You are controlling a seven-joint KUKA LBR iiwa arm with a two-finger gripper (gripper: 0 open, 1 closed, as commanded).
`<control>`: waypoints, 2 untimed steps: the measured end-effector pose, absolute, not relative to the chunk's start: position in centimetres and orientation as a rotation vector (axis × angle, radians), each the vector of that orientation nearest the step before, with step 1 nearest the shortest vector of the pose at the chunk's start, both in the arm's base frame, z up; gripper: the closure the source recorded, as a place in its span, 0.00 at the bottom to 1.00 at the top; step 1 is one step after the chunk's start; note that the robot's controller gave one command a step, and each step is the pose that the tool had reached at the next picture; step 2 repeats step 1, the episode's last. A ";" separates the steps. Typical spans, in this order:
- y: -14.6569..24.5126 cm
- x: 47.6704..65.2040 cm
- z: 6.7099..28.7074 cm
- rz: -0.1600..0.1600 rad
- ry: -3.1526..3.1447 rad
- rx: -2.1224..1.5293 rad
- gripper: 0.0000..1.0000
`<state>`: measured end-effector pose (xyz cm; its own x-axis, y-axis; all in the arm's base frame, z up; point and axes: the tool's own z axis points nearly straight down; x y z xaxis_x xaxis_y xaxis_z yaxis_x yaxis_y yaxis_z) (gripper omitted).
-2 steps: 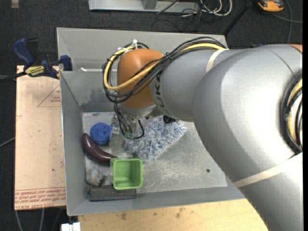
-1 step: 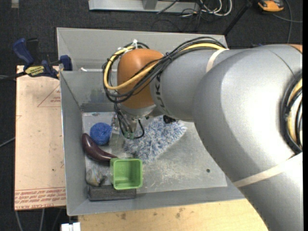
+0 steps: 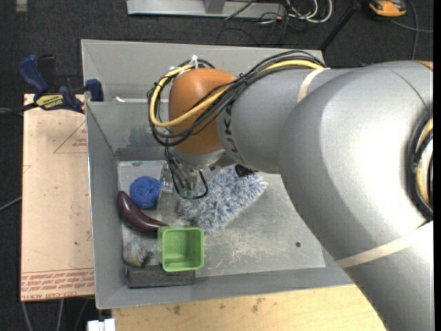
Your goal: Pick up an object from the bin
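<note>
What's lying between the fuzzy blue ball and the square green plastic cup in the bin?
In the camera view, a curved dark purple eggplant-shaped toy lies between the fuzzy blue ball and the square green plastic cup.

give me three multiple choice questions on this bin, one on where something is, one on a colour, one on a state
1. Where is the green square cup?
A) up against the far wall
B) right beside the dark grey block, at the bottom end of the bin in the view
C) in the middle of the floor

2. What colour is the round ball just left of the hand?
A) red
B) blue
C) yellow

3. How does the green cup lie?
A) opening towards the camera, empty
B) upside down
C) stuffed with things

Answers:
1 B, the cup sits against the block's upper edge.
2 B, the ball is plainly blue.
3 A, its green inside shows with nothing in it.
</note>
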<state>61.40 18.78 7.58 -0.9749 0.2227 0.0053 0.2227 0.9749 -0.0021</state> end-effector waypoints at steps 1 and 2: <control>18.8 61.4 9.5 0.002 -3.116 -0.352 1.00; 18.8 61.4 9.5 0.002 -3.116 -0.352 1.00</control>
